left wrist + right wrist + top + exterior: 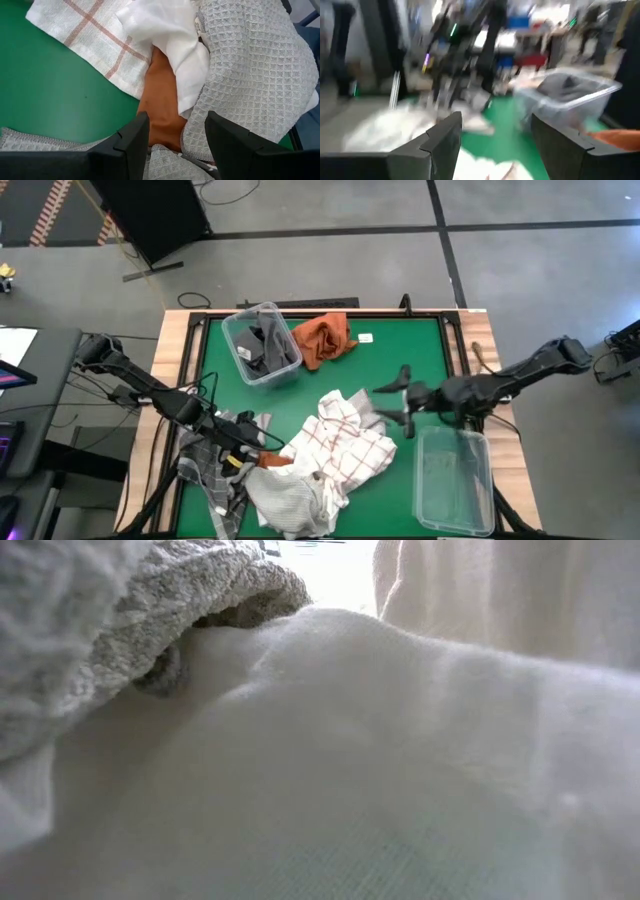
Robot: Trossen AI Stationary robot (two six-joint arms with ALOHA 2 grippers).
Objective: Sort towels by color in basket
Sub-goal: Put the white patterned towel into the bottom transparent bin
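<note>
A heap of towels lies at the table's near side. It holds the white towel with red grid lines, the plain white towel, the grey plaid waffle towel and a rust-orange cloth half buried under them. My left gripper is open and low over the heap. In its wrist view the orange cloth shows between the fingers and the grey towel lies beside one. A second rust-orange towel lies near the far edge. The dark grey towel sits in a clear bin. My right gripper is open, to the right of the heap. My left gripper comes at the heap slanting down from the table's left. Its open fingers stand on either side of the orange cloth's near end, one by the grey towel's edge. I cannot tell whether they touch the cloth.
A clear bin stands at the far left of the green mat. An empty clear bin stands at the near right corner, below my right arm. White cloth and grey waffle cloth fill the low view. Bare mat lies mid-table.
</note>
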